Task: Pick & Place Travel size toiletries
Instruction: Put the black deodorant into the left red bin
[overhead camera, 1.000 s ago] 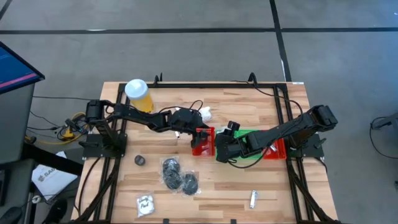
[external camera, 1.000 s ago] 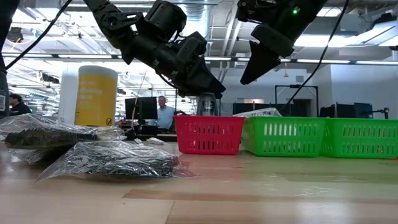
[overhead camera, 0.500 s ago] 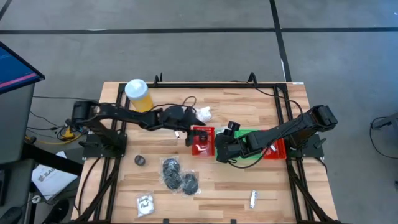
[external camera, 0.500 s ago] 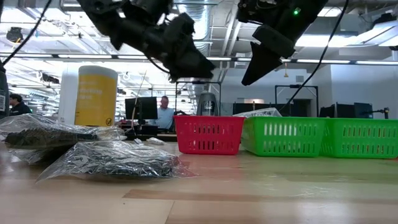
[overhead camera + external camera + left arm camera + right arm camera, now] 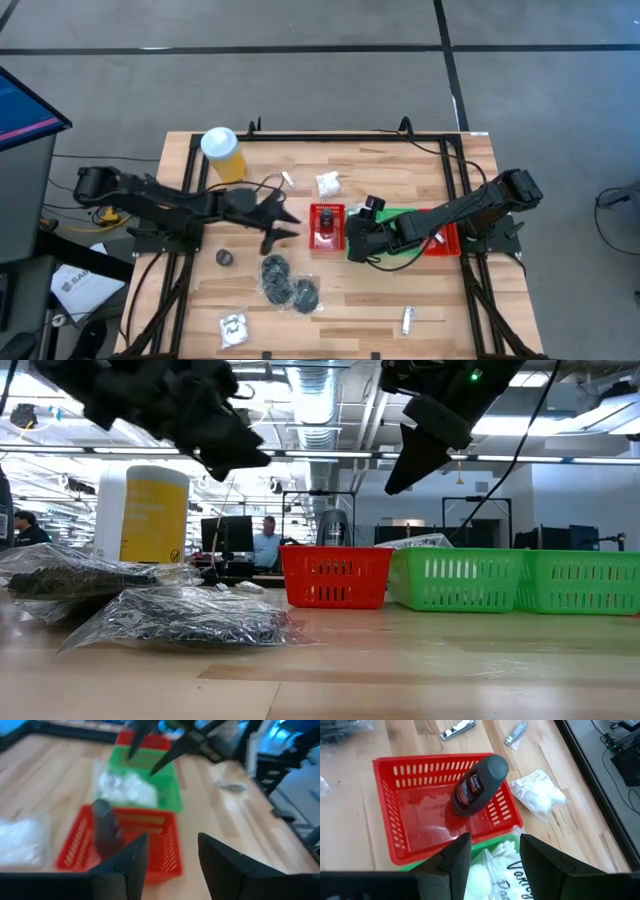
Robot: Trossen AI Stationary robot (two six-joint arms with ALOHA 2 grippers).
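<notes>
A dark bottle (image 5: 477, 785) lies tilted in the red tray (image 5: 326, 226), its cap end leaning on the tray's rim. My left gripper (image 5: 283, 228) is open and holds nothing; it hangs above bare table to the left of that tray. My right gripper (image 5: 492, 845) is also open and empty, above the seam between the red tray and the green tray (image 5: 405, 225). Two clear bags of black pieces (image 5: 288, 282) lie near the table's front. A white sachet bag (image 5: 327, 183) lies beyond the red tray. A silver tube (image 5: 407, 320) and a white sachet (image 5: 233, 328) lie at the near edge.
The yellow cylinder with a white lid (image 5: 222, 152) stands at the far left. A white bag (image 5: 495, 865) fills the green tray, and a second red tray (image 5: 445, 240) sits to its right. A small dark round piece (image 5: 225, 257) lies near the left arm. People show in the room beyond the table.
My left gripper has drawn back from above the red tray toward the table's left edge and a little toward the near edge. The dark bottle has stayed in the tray.
</notes>
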